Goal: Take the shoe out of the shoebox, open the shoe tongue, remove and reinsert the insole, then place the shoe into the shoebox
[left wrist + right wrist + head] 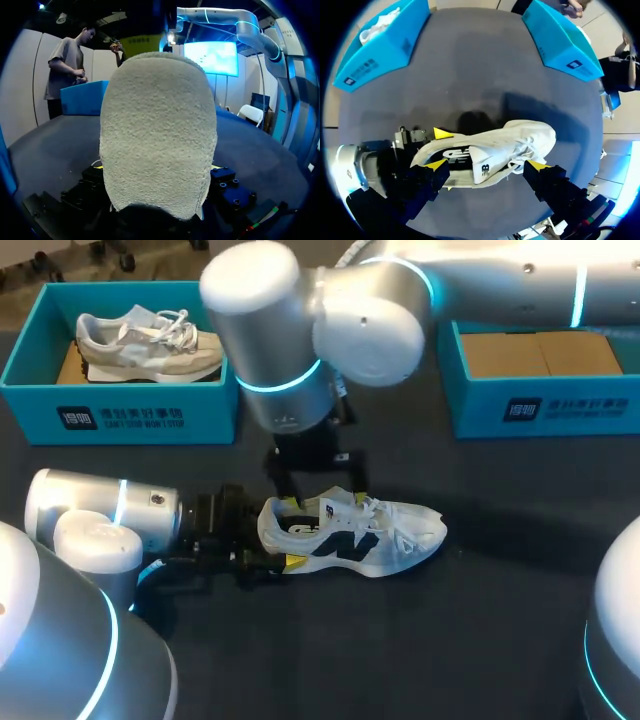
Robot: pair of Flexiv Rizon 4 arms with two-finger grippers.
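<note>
L tool (290, 532) clamped on shoe (380, 535) heel, steadying it on bench (480, 640); R tool (485, 164) hangs over midfoot, spread wide, prob. ready to open it up.

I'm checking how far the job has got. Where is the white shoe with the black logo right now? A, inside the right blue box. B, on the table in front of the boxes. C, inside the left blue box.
B: the white shoe lies on the dark table, in front of the left box and the right box, with the left hand holding its heel.
</note>
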